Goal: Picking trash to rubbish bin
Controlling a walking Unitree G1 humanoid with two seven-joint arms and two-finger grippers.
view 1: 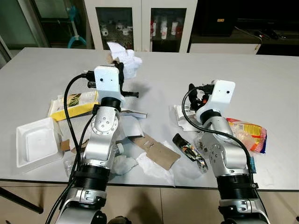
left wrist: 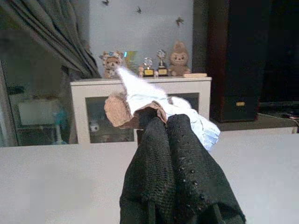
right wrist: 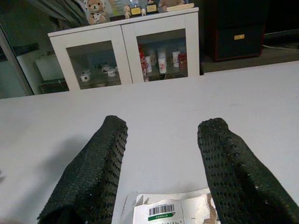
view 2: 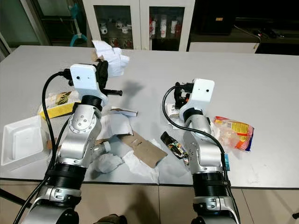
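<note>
Paper wad (view 1: 126, 60) pinched in my left hand (left wrist: 161, 122); right hand (right wrist: 161, 135) spread; bench (view 1: 261, 79) mostly uncleared, I'd say.

The far half of the table (view 1: 243, 70) is bare, wide open for either arm. The near half is crowded: a white tray (view 1: 35, 144) and yellow packet (view 1: 74, 105) by the left arm, cardboard (view 1: 156, 151) and tissues (view 1: 156, 170) between the arms, a snack bag (view 1: 250, 133) right. A cabinet (view 1: 140, 23) stands beyond the far edge.
</note>
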